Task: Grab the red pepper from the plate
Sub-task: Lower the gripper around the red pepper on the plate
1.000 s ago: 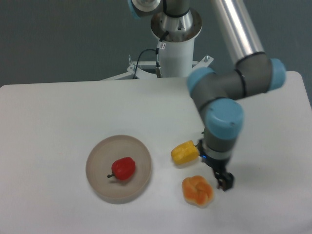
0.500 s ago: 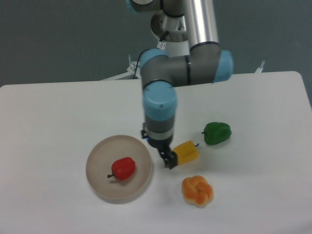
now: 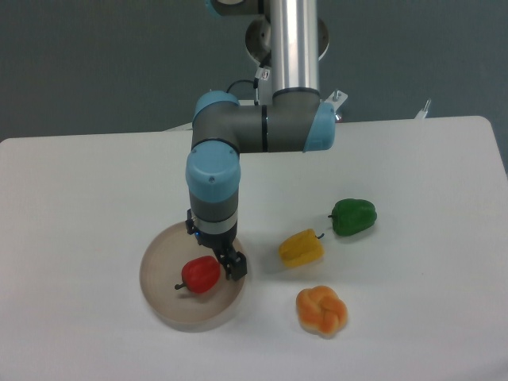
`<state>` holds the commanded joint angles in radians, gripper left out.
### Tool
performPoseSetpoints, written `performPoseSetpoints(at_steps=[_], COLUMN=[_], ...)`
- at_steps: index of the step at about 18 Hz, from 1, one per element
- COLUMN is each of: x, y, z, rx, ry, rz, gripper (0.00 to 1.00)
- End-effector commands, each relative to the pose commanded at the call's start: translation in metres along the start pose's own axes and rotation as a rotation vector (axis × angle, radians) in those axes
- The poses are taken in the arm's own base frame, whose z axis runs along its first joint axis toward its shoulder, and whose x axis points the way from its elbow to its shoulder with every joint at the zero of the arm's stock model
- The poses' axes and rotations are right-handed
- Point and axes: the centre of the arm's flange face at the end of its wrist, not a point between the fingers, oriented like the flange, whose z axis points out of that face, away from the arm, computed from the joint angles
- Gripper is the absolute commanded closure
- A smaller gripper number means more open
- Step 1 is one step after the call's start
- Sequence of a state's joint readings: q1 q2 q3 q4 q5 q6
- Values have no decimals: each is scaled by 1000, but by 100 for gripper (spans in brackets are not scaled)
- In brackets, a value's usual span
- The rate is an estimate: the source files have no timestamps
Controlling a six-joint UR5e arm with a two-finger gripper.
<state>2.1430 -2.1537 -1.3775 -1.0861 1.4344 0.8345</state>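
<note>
Tabletop [image 3: 79,182] carries a beige plate [image 3: 159,266], over whose right side the arm's fingers [image 3: 230,268] hang, though whether they are open or closed cannot be told. Just left of the fingers, inside the plate, lies the red pepper [image 3: 203,274], small and glossy, on its side with its long axis roughly left-right and its dark stem pointing away from the fingers. Right of the fingers sit a yellow pepper [image 3: 302,248], an orange lobed pepper [image 3: 321,309] and a green pepper [image 3: 353,216].
</note>
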Motion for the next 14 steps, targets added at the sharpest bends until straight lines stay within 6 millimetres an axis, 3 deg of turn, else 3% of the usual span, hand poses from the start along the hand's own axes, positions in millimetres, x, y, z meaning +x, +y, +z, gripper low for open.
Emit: performPoseSetpoints(at_steps=[14], x=[4], y=[-4], z=[23], rx=[-10], ry=[30], rz=[-9], gripper=[0])
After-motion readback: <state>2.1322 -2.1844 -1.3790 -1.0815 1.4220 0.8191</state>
